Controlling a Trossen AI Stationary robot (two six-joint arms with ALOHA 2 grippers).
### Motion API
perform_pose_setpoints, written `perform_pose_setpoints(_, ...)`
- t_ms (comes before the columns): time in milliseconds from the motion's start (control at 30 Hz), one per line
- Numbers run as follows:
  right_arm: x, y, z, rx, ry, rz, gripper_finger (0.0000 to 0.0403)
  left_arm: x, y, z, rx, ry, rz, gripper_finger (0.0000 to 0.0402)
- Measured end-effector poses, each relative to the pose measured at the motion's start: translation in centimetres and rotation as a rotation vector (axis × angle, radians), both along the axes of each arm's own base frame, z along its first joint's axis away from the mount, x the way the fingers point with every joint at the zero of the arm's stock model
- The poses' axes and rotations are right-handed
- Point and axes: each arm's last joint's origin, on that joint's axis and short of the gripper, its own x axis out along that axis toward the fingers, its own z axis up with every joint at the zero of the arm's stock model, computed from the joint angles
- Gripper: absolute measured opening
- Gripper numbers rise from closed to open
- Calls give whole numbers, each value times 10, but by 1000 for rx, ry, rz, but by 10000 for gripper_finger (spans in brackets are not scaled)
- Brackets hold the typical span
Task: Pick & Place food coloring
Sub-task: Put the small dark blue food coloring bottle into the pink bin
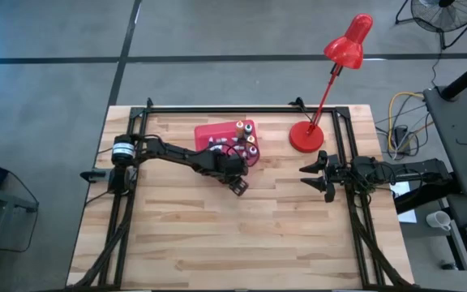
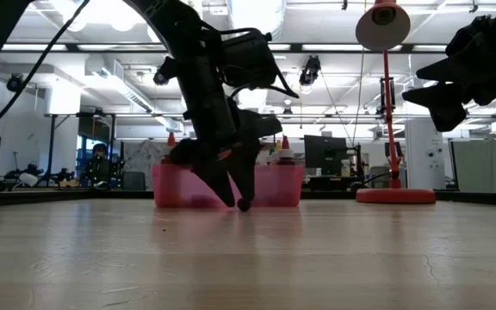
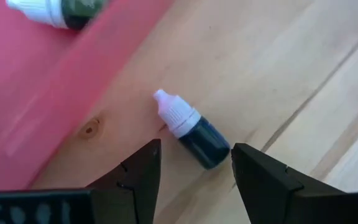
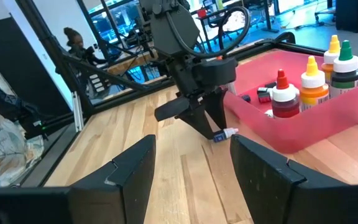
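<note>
A small food coloring bottle [image 3: 196, 134] with a dark blue body and white dropper cap lies on its side on the wood just outside the red tray [image 3: 55, 81]. It also shows in the right wrist view as the same bottle [image 4: 224, 135]. My left gripper [image 3: 196, 150] is open and points down, its fingertips low at the table on either side of the bottle's base end, apart from it. Taller red [image 4: 284, 99], orange [image 4: 314, 84], yellow [image 4: 333, 53] and green [image 4: 347, 65] bottles stand upright in the tray [image 1: 217, 131]. My right gripper [image 1: 314, 174] is open and waits at the table's right side.
The red desk lamp's base [image 1: 305, 136] stands right of the tray, and its stem leans toward the far right. Another dark bottle [image 3: 67, 12] lies inside the tray. A black frame rail [image 1: 242, 109] runs along the far edge. Bare wood lies near and between the arms.
</note>
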Motion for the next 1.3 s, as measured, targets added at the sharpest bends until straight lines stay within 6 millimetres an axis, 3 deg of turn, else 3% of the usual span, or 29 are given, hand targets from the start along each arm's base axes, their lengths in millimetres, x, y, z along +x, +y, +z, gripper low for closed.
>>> perform_pose_setpoints(300, 0, 0, 0, 0, 1, 0, 201, 7, -1, 34, 142, -61, -258, 169)
perform_pose_setpoints(500, 0, 0, 0, 0, 0, -2, 201, 10, -15, 51, 453, -19, -873, 169)
perform_pose_setpoints(567, 0, 0, 0, 0, 1, -2, 201, 8, -18, 50, 486, 17, -972, 169)
perform_pose_setpoints(700, 0, 0, 0, 0, 1, 0, 201, 5, -13, 46, 388, 78, -835, 169)
perform_pose_setpoints(767, 0, 0, 0, 0, 0, -1, 201, 1, -13, 43, 381, 128, -850, 169)
perform_pose_setpoints(1000, 0, 0, 0, 0, 0, 0, 201, -1, -26, 41, 703, 256, -1529, 169)
perform_pose_setpoints(1133, 0, 0, 0, 0, 1, 0, 201, 6, -10, 36, 827, 284, -1523, 169)
perform_pose_setpoints(1300, 0, 0, 0, 0, 1, 0, 201, 6, -2, 30, 842, 329, -1570, 169)
